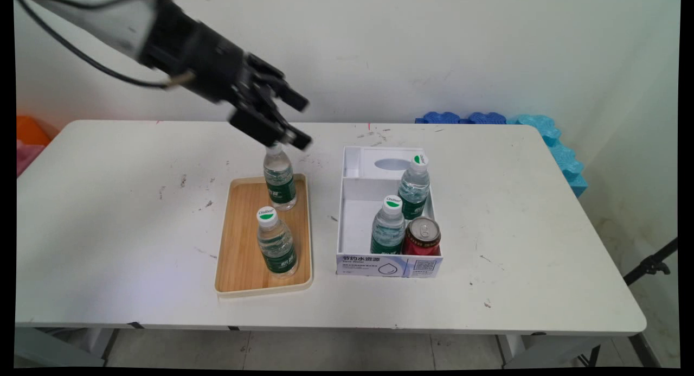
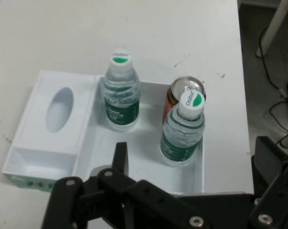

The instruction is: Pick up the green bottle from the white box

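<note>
pincer [image 1: 303,123] spread wide, nothing pinched, tilted down over the cap of the far water bottle [image 1: 280,183]; lower finger touching or just above that cap, cannot tell which; far water bottle upright at the back end of the wooden tray [image 1: 238,246], near water bottle [image 1: 276,248] upright at the front; just beside on the tabletop [image 1: 135,202], white box [image 1: 352,202] holding back bottle [image 1: 413,186], front bottle [image 1: 388,227], red can [image 1: 422,236]

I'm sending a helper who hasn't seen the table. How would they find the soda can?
Look at the white box on the table's right half. In its near right corner stands the red can, beside a water bottle. It is the only red, metal-topped item there.
</note>
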{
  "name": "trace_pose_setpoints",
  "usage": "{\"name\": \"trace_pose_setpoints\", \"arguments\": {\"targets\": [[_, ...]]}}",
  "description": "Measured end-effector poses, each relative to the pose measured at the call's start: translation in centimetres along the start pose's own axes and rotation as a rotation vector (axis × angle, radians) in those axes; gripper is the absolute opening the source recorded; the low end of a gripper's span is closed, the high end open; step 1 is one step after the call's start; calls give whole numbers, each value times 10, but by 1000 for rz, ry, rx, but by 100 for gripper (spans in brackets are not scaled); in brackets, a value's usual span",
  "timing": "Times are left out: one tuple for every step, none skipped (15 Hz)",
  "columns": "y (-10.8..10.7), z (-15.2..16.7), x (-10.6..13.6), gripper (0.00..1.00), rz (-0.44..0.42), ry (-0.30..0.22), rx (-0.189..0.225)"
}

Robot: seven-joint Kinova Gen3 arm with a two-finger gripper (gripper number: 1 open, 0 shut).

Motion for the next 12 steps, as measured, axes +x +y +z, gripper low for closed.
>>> {"name": "trace_pose_setpoints", "arguments": {"targets": [[3,15,1,100,1,-14,-1],[4,24,2,100,1,-22,-2],[7,36,2,100,3,-33,-3],[10,50,2,100,9,-45,-8],[13,61,1,100,17,-55,-11],[15,70,1,100,26,-62,-11],[17,80,-1,100,38,-73,-11],[19,90,-2,100,48,-83,-11],[20,96,-3,100,53,-91,-9],[22,105,-5,100,61,-102,-7],[23,111,-6,100,65,-111,-5],[25,118,-7,100,70,-120,-1]]}}
